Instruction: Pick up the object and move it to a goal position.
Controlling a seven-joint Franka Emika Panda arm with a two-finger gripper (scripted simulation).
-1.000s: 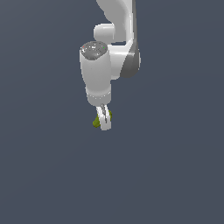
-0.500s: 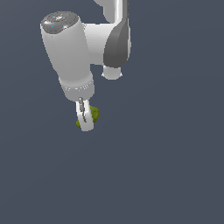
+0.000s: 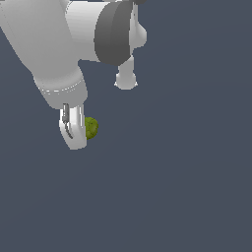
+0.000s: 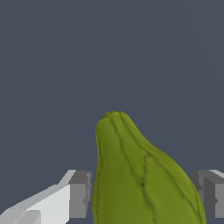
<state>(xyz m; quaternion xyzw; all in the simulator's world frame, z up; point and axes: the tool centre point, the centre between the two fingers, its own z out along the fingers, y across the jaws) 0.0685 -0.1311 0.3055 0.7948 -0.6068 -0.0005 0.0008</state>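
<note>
In the exterior view my near finger (image 3: pixel 74 129) covers most of the green object (image 3: pixel 91 127), and my far finger is out of sight behind it. My arm (image 3: pixel 54 39) runs off the frame's top. In the wrist view the object's lower part and the right pad are cut off.

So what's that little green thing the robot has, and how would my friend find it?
Start at the big white robot arm and follow it down to its gripper. The object sits between the fingers, a small olive-green lump with ridges running along it. It is the only green thing there; everything else is white, grey or dark blue-grey.
</note>
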